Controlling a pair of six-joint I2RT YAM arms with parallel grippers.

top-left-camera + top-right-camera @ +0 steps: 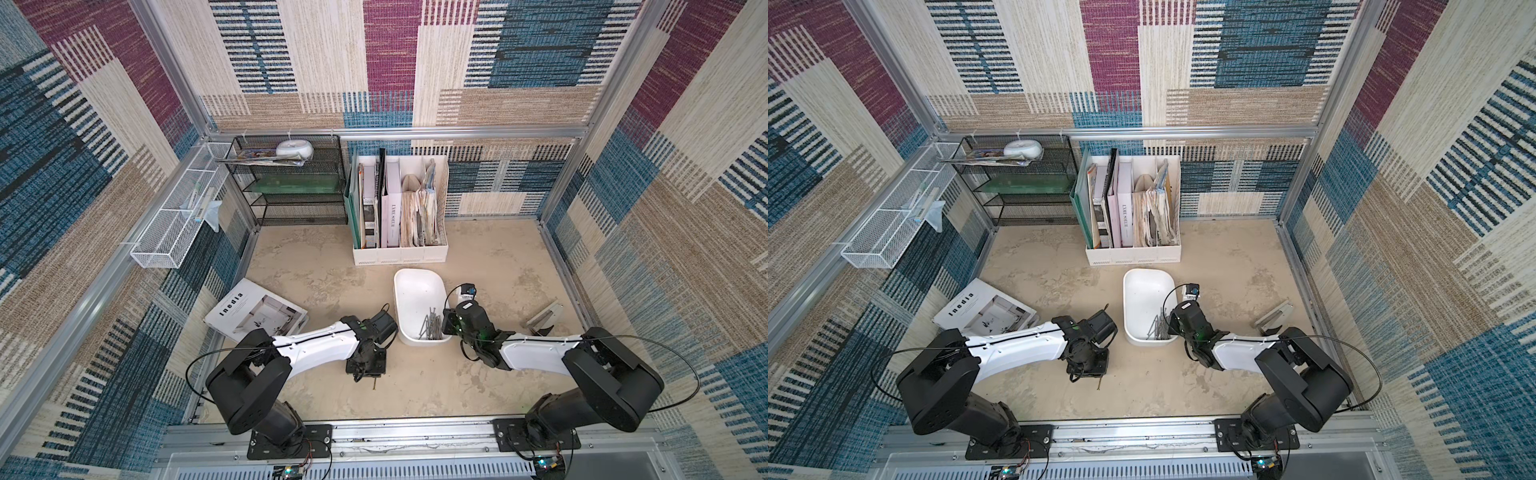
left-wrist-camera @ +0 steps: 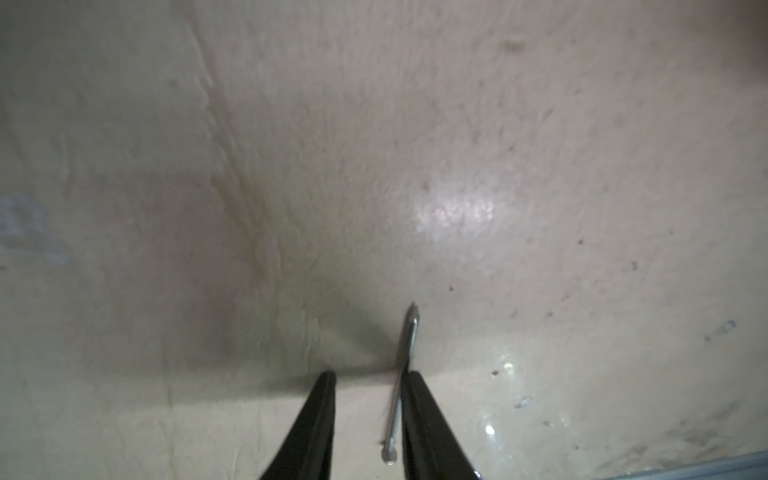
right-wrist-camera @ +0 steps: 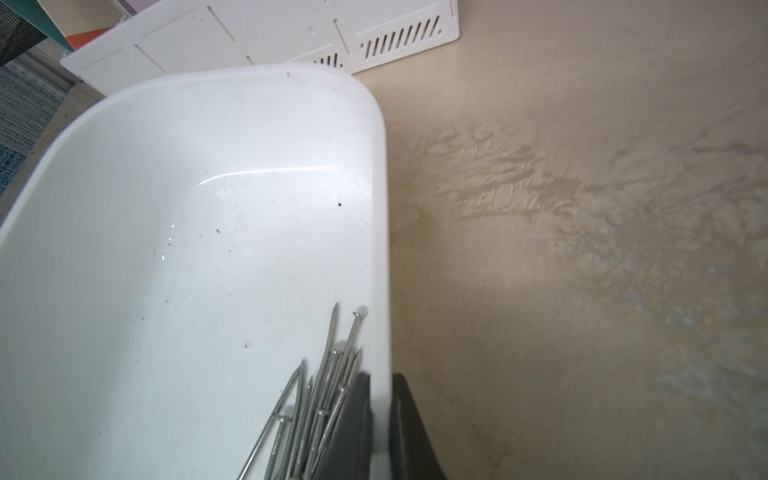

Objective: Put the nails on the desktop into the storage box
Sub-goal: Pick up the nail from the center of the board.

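One nail [image 2: 405, 353] lies flat on the beige desktop [image 2: 540, 166] between the fingers of my left gripper [image 2: 370, 374], against one finger [image 2: 424, 415]. The jaws stand apart and open. In both top views that gripper [image 1: 365, 372] points down at the desktop [image 1: 415, 382], in front of and left of the storage box [image 1: 417, 291], and the nail's end [image 1: 1099, 384] pokes out below it. Several nails [image 3: 324, 395] are heaped in the box's near corner [image 1: 432, 326]. My right gripper [image 3: 380, 376] is shut on the white box's side wall [image 3: 382, 249], one finger inside and one outside.
A grey-black stapler [image 1: 544, 318] lies at the right, close to my right arm. A magazine [image 1: 257, 313] leans at the left edge. At the back stand a white file holder [image 1: 399, 212] and a black mesh shelf [image 1: 291, 183]; a white wire basket [image 1: 183, 216] hangs on the left wall.
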